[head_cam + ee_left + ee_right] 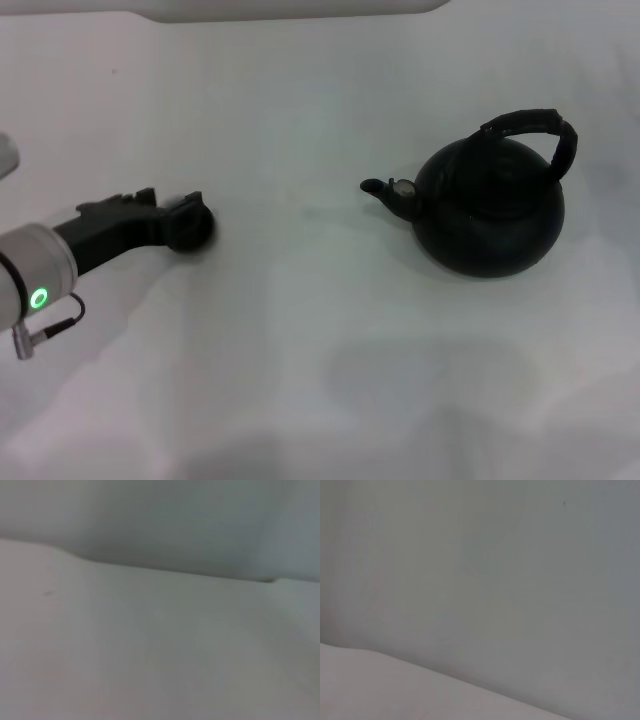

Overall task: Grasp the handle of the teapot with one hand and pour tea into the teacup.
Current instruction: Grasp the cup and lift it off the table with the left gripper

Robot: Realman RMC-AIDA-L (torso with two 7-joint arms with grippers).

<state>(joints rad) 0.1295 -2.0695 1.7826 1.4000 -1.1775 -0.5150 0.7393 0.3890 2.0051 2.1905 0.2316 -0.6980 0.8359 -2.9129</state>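
Head view: the black teapot sits upright on the white table, right of centre, its short spout aimed toward the robot's left and the arched handle standing over its top. Well apart, on the left side, the left claw reaches in low over the table, touching the small dark teacup at its tip; whether it is clenched on the cup cannot be told. Both wrist views show only pale surface.

Head camera looks down on the white table from above; both wrist cameras sit close (sharing only that surface)
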